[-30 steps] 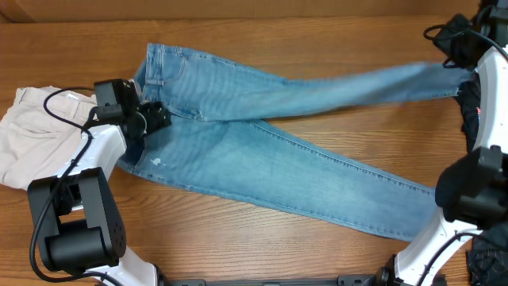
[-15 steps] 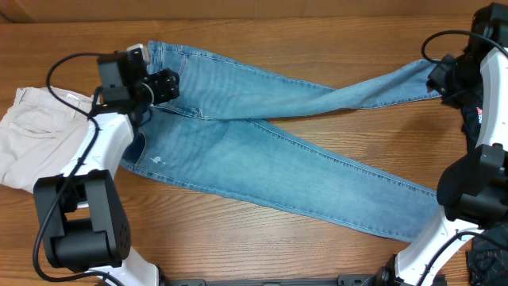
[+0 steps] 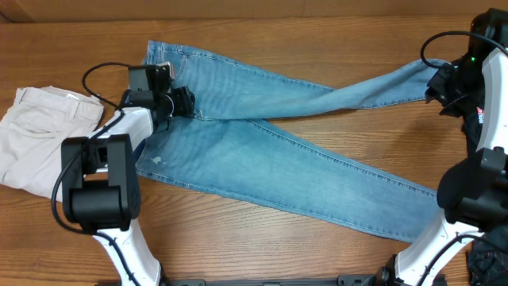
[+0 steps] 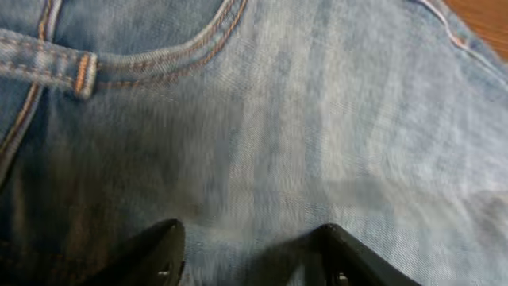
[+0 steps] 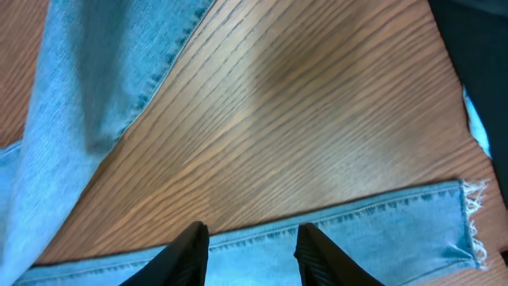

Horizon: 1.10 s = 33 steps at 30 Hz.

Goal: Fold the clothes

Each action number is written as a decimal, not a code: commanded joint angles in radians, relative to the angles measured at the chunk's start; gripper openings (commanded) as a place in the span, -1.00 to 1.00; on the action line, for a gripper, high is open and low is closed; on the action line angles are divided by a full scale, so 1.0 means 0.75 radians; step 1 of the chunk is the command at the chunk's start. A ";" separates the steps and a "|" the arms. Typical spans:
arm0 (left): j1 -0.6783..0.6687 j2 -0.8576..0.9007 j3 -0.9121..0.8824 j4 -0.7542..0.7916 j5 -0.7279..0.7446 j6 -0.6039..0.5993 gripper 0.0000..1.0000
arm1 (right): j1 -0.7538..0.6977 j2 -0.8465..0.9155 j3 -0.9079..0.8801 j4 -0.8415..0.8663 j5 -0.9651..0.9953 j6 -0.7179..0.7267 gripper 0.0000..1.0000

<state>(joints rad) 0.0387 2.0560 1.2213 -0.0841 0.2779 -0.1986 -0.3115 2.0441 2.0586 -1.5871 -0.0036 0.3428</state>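
The jeans [image 3: 262, 151] lie spread over most of the tabletop [image 3: 238, 246], waistband toward the far-left corner. One leg runs along the far side toward the right edge and the other slants down to the near-right corner. The cream trousers [image 3: 40, 143] sit apart by the left edge.

A second ago the left tool [image 3: 186, 103] was lower on the seat, nearer the left edge. It went up over the waistband and has now come down on the hip, just below the pocket seam [image 4: 182, 56]. Its fingers [image 4: 159, 254] stand apart with their tips on the denim, and they look narrower than they were; nothing is pinched between them yet.

The right tool [image 3: 438, 83] is above the table near the end of the far leg, open and empty, with bare wood showing well beyond. That leg was stretched straight out to the right edge a second ago. Its end has since been drawn in a little, so the leg now kinks partway along.

To me this looks like setting up the first fold: neither end held yet, one about to be taken, the far leg ready to be laid over the near one
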 commanded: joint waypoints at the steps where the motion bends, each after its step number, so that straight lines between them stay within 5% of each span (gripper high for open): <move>1: 0.011 0.062 0.061 -0.046 -0.168 0.041 0.15 | 0.005 -0.147 0.010 -0.010 -0.013 -0.006 -0.18; 12: 0.329 0.089 0.070 -0.214 -0.309 -0.169 -0.02 | 0.005 -0.227 0.006 -0.089 -0.033 -0.045 -0.12; 17: 0.467 0.080 0.071 -0.265 -0.081 -0.211 0.01 | 0.005 -0.226 -0.008 -0.034 -0.032 -0.049 -0.03; 27: 0.460 -0.182 0.074 -0.258 0.040 -0.136 0.54 | 0.005 -0.225 -0.102 0.090 -0.038 -0.085 0.01; 31: 0.420 -0.374 0.074 -0.422 0.049 -0.063 1.00 | 0.005 -0.226 -0.103 0.070 -0.054 -0.131 0.04; 33: 0.400 -0.465 0.074 -0.564 0.048 -0.052 1.00 | 0.005 -0.226 -0.104 0.061 -0.085 -0.151 0.10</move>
<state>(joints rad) 0.3660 1.8221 1.2762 -0.4412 0.3035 -0.2855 -0.3115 1.8847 1.9862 -1.5402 -0.0372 0.2672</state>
